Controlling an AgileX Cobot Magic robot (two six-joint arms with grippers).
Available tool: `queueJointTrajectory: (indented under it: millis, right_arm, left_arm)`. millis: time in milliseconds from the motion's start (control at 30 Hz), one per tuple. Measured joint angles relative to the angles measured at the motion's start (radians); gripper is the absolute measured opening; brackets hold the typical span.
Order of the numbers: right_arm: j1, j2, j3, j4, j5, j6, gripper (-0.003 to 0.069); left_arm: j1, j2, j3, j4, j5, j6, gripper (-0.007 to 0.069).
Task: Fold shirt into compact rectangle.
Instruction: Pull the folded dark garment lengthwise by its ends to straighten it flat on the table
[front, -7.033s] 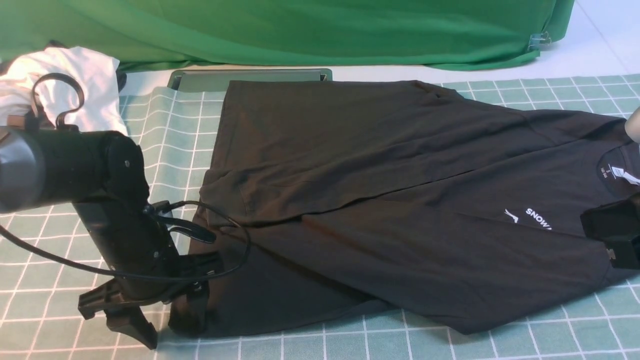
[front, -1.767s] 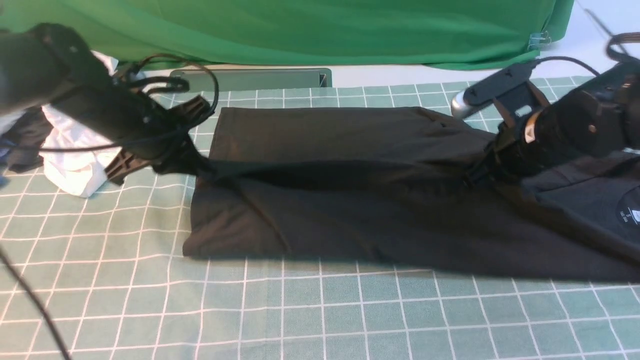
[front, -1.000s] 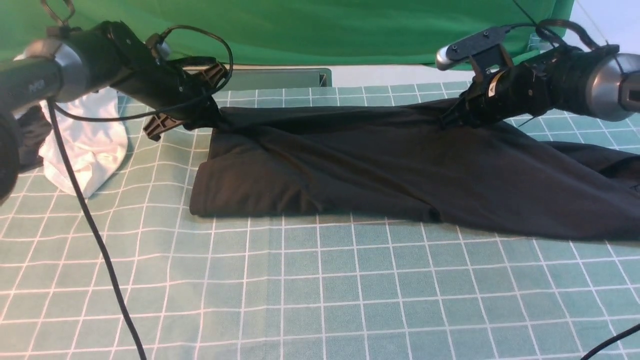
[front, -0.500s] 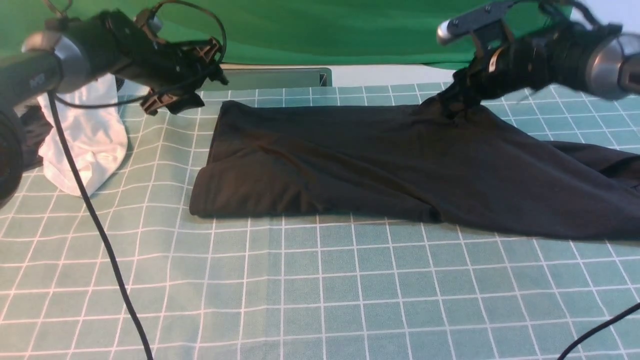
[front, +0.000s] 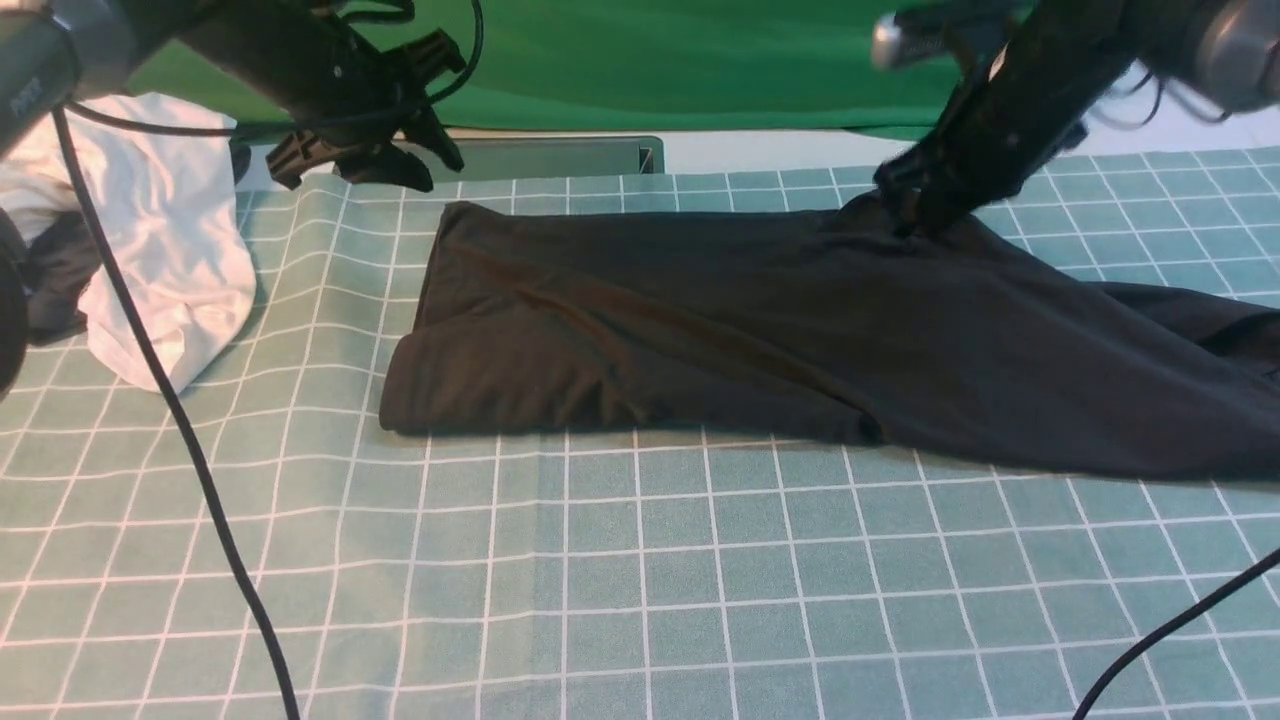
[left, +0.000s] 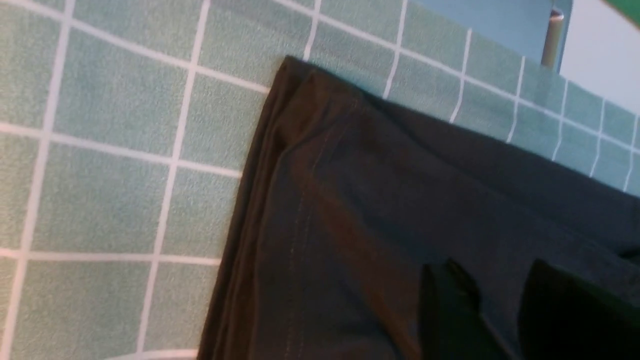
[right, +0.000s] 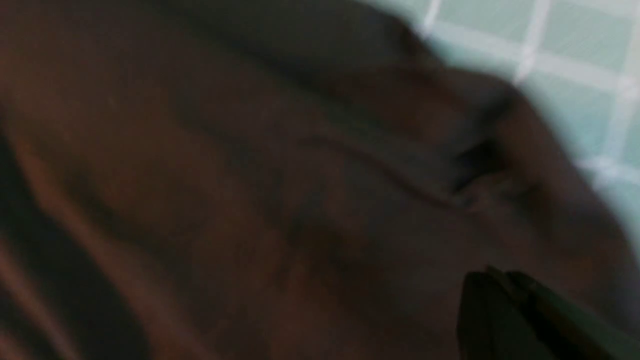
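The black shirt (front: 760, 330) lies folded lengthwise into a long band across the checked cloth, its right end running out of the front view. Its print and neck label are hidden. My left gripper (front: 430, 170) hovers open above the shirt's far left corner. In the left wrist view that gripper (left: 492, 285) has its fingers spread over the shirt (left: 380, 210), with nothing between them. My right gripper (front: 908, 215) points down at the shirt's far edge, which rises in a small peak to its tips. In the blurred right wrist view its fingers (right: 482, 295) are pressed together over the shirt (right: 250, 175).
A white garment (front: 170, 250) is heaped at the far left, on top of a dark item. The bright green cloth (front: 650, 60) hangs along the back, with a grey tray (front: 550, 158) below it. Black cables (front: 190, 450) cross the checked tablecloth (front: 640, 580) at left and lower right.
Both arms carried the shirt's near edge over to the far side, making the fold. The left gripper then let go and rose back to the left. The right arm tilted steeper.
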Motion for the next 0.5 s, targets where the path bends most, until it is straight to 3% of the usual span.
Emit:
queueJointTrajectory:
  millis: [67, 167, 367, 500]
  right_arm:
    - [-0.002, 0.053, 0.000, -0.001, -0.046, -0.009, 0.0023]
    - [-0.004, 0.113, 0.001, -0.012, -0.205, -0.010, 0.0023]
    - [-0.015, 0.139, 0.001, -0.015, -0.540, -0.010, 0.0027]
    - [-0.039, 0.138, -0.068, -0.019, -0.499, -0.005, 0.0031]
  left_arm:
    - [0.000, 0.000, -0.001, 0.004, 0.000, 0.003, 0.0057]
    - [0.000, 0.000, -0.001, 0.007, -0.010, 0.008, 0.0013]
    - [0.000, 0.000, -0.001, 0.011, -0.052, 0.013, 0.0016]
    - [0.000, 0.000, -0.002, 0.018, -0.012, 0.012, 0.0017]
